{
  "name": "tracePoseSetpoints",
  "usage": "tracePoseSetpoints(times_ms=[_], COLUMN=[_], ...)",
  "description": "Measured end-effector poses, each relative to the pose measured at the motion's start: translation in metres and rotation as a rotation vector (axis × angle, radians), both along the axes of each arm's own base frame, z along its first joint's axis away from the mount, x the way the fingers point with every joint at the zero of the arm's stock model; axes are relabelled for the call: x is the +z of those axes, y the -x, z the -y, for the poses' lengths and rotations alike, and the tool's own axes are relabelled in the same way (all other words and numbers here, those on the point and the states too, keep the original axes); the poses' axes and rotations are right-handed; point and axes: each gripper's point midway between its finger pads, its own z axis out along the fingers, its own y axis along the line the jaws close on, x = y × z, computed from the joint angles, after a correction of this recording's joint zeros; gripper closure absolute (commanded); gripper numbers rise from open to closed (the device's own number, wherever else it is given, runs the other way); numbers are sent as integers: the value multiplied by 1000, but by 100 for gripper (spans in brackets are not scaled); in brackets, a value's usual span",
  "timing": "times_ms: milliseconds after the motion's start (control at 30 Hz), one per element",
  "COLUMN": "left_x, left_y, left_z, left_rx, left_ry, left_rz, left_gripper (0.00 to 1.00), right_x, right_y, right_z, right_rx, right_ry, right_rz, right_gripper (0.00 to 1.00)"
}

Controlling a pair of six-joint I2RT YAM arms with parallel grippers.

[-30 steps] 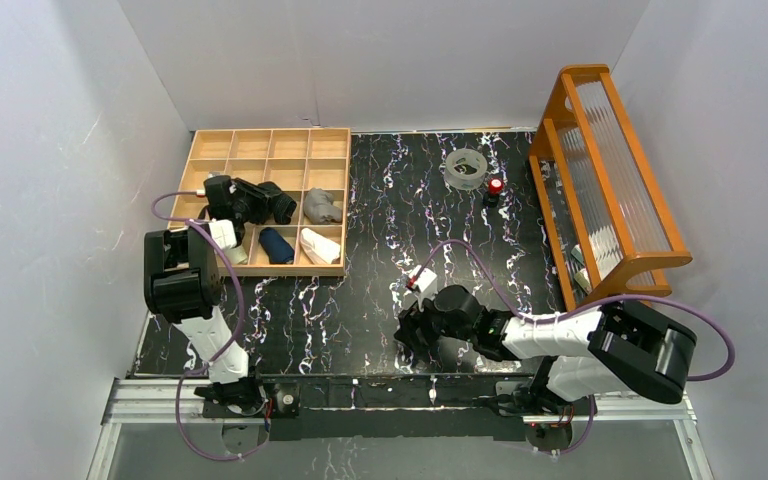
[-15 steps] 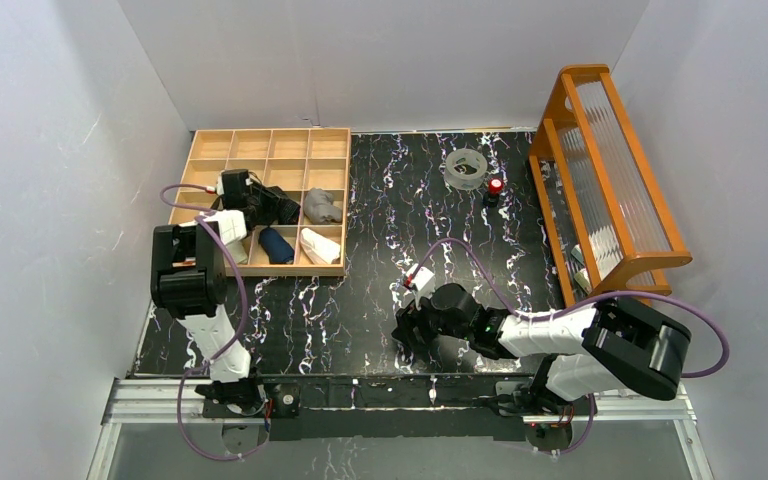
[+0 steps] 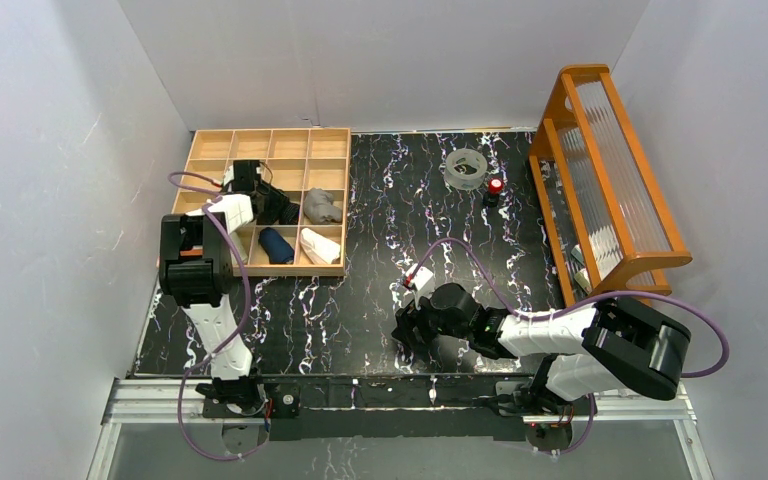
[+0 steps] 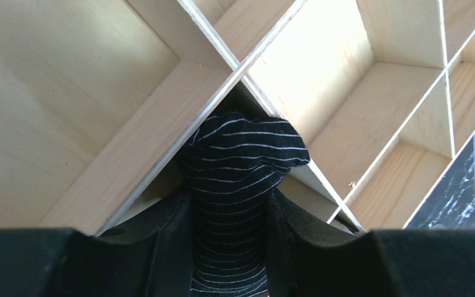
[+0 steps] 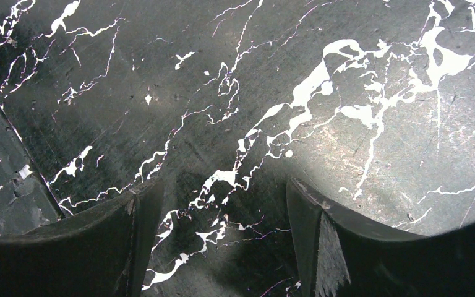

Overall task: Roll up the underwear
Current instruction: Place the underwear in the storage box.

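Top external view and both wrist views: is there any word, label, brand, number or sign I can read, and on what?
None: no readable text in any view.
The wooden organizer, tape ring, red-topped object and wooden rack show no print at this size.
The striped underwear in the left pincer shows only stripes, with no tag in sight.
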Motion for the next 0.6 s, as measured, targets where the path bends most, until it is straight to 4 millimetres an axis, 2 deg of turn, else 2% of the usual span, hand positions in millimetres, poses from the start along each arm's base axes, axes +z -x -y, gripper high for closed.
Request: tracePoseSetpoints(times_ms=[100,167,200,267,333,400,600], left_x=[-1,-2,-2,-2,-1,-2,6], left_y=[1,2,2,1,1,3,5], left_z=[-2,-3,-3,-3,-4,-5,-2], left_rx=[-10,-21,-27,-42,-53,-64,-86], left_ry=[-28,-42,-47,-58,-66,-78,-97], left_rz=[-22,-33,-40,-59,-74,-87,-91], left_gripper=[89,72,67,65,50,39,23], right_x=[0,0,0,0,0,0,-1], right_y=[0,0,0,0,0,-1,-1], right_z=[0,0,0,1,1,1,1], right_rx=[-1,-2,-2,-2,-4,-5,-7], right_ry=[2,4,5,8,9,10,11], right_rz=[0,-1,-2,-3,-2,-1,-1], right_gripper=[21,21,21,21,21,21,21])
